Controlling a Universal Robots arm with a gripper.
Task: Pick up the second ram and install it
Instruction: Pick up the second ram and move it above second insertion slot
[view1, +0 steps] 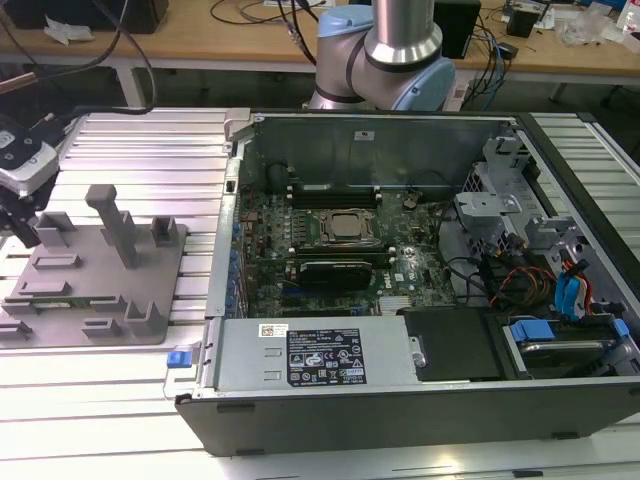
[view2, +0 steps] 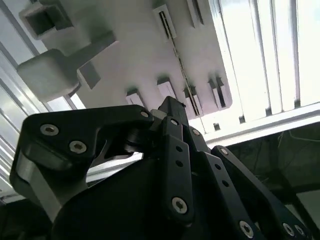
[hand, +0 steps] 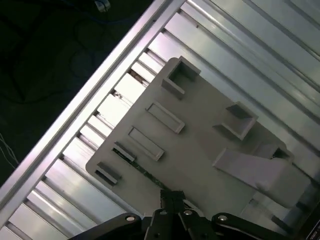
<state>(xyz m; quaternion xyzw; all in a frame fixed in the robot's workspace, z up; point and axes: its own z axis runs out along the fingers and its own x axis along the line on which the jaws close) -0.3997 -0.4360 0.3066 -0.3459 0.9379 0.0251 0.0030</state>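
The second ram shows in both wrist views as a thin green strip standing on edge in the slots of the grey tray, in the first wrist view and in the second wrist view. My gripper hangs over the tray's far corner at the exterior view's left. Its black fingertips are pressed together well above the strip, not touching it. In the second wrist view the gripper is likewise shut, with nothing seen between the fingers.
Grey posts and blocks stand up from the tray. The open computer case lies to the exterior view's right, with the motherboard and its silver processor inside. Ribbed aluminium table runs under everything.
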